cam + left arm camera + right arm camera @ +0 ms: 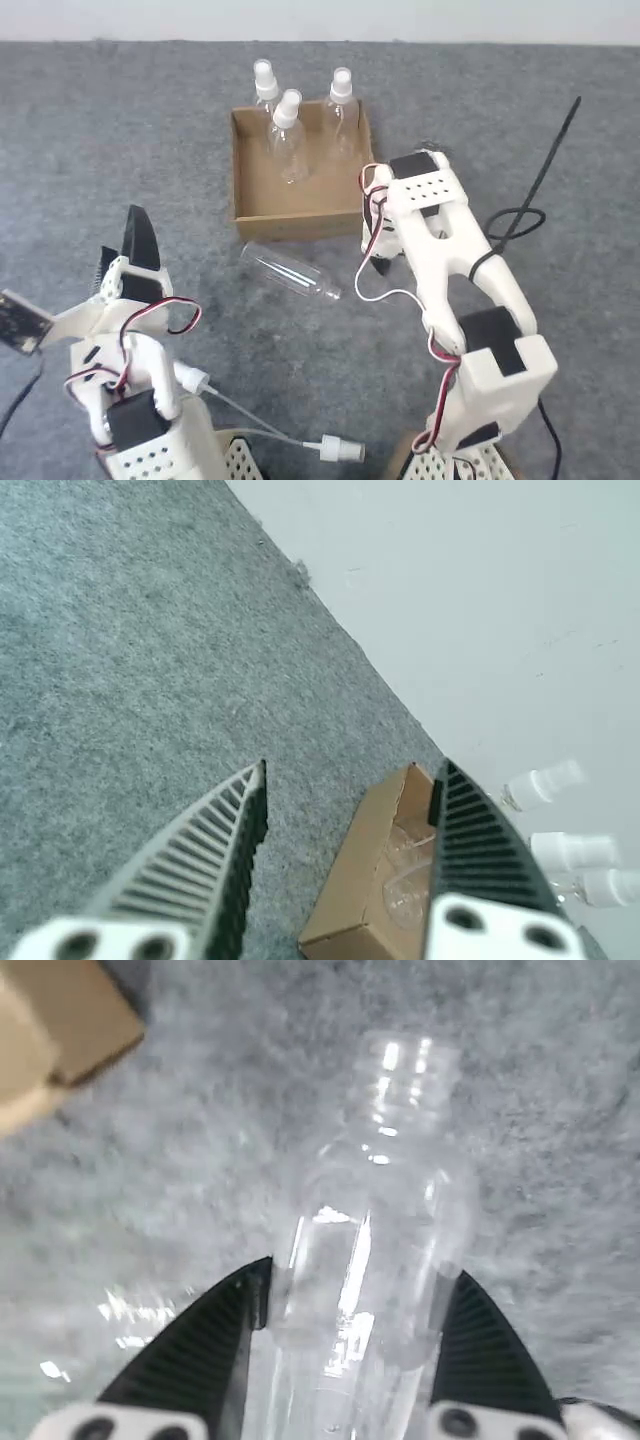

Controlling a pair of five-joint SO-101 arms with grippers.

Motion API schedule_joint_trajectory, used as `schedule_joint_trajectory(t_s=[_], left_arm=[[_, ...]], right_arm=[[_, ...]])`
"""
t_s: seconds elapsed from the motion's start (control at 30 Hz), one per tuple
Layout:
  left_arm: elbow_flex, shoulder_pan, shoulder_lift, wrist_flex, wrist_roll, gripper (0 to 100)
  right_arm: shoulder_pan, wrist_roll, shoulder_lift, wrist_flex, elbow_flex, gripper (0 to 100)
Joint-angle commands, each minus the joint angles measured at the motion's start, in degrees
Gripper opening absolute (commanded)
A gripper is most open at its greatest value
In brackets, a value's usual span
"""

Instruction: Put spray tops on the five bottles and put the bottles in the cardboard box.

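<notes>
The topless bottle (pixel 370 1260) is sitting between the jaws of the right gripper (pixel 357 1270), which I think are squeezing it. Its neck is pointing away, so a top can go on. It is looking clear, smooth and round. Just past this gripper, the brown cardboard box (pixel 50 1030) is waiting. The left gripper (pixel 352 770) is gaping wide, holding nothing. A white spray top (pixel 335 450) is lying on fuzzy grey carpet (pixel 120 120), well behind both grippers.

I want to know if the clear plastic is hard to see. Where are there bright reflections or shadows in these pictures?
Right wrist view: white glints on the neck and body of the clear bottle held in the right gripper. High view: thin white streaks along the lying bottle, only faint shadows on the carpet. Left wrist view: even light, no glare.
</notes>
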Motion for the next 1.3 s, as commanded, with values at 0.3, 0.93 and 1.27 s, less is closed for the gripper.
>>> schedule_joint_trajectory(t_s=[0.3,0.93,1.27], left_arm=[[-0.66,-0.26,-1.05,-1.67,-0.53,25],[-0.66,-0.26,-1.05,-1.67,-0.53,25],[-0.66,-0.09,-1.05,-1.67,-0.53,25]], right_arm=[[0.66,19.78,-5.41,6.20,-1.05,17.3],[5.85,46.24,-5.49,11.56,-1.05,17.3],[11.65,70.59,-5.05,8.66,-0.88,17.7]])
